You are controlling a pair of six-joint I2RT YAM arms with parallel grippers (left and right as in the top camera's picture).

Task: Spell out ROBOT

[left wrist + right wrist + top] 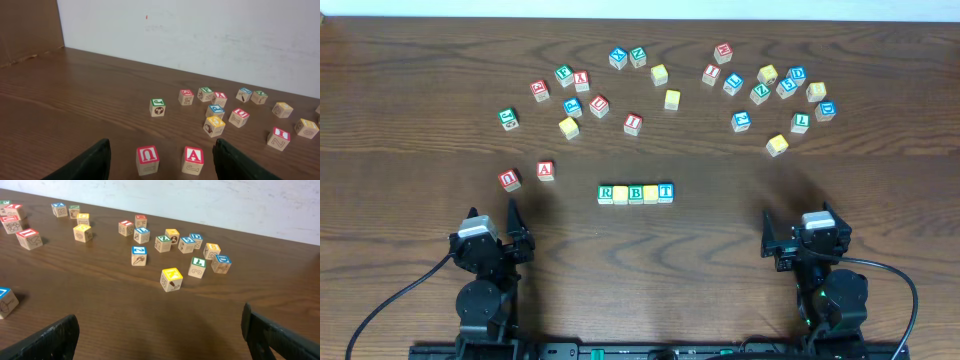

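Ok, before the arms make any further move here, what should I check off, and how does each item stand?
1. Row reads R cube, yellow cube, B cube, second yellow cube, T cube: ok.
2. Row cubes side by side in one line: ok.
3. Red U cube and red A cube apart from row: ok.
4. Left gripper, jaws open, empty: ok.
5. Right gripper, jaws open, empty: ok.
6. Yellow tops show an O: cannot tell.

U cube (148, 159) and A cube (193, 160) stand before left pincer (162, 149).
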